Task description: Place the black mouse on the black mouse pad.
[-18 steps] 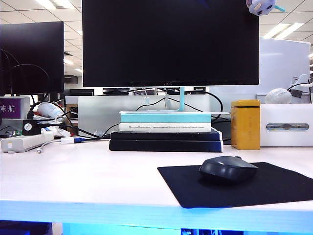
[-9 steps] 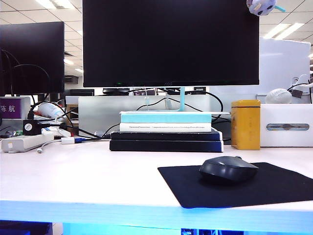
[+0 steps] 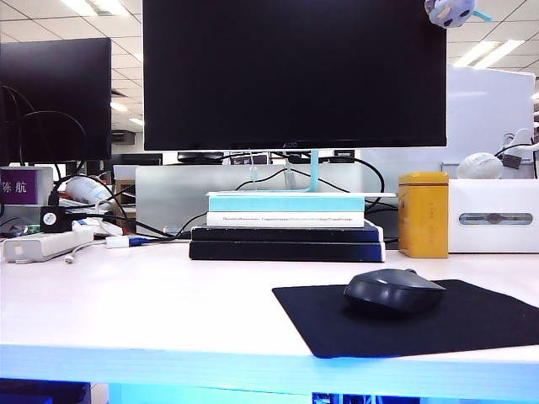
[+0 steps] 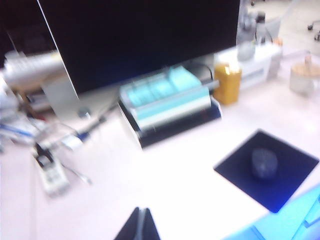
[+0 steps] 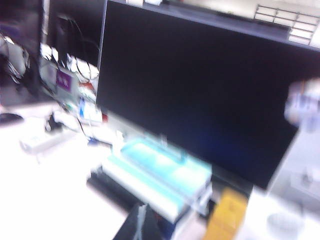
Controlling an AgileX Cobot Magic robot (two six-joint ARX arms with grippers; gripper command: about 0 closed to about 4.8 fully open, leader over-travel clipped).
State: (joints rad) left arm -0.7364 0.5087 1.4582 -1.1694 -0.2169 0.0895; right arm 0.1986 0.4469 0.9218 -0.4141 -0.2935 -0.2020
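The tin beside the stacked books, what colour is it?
The tin is mustard yellow, clearest in the exterior view.

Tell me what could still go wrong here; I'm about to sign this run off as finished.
1. The black mouse already sits on the black mouse pad, whose front edge lies near the table edge; a bump could slide both off.
2. The wrist views are blurred; the left gripper, shut, and the right gripper, apparently shut too, are held high and back, clear of the monitor and book stack, but a careless swing could hit them.
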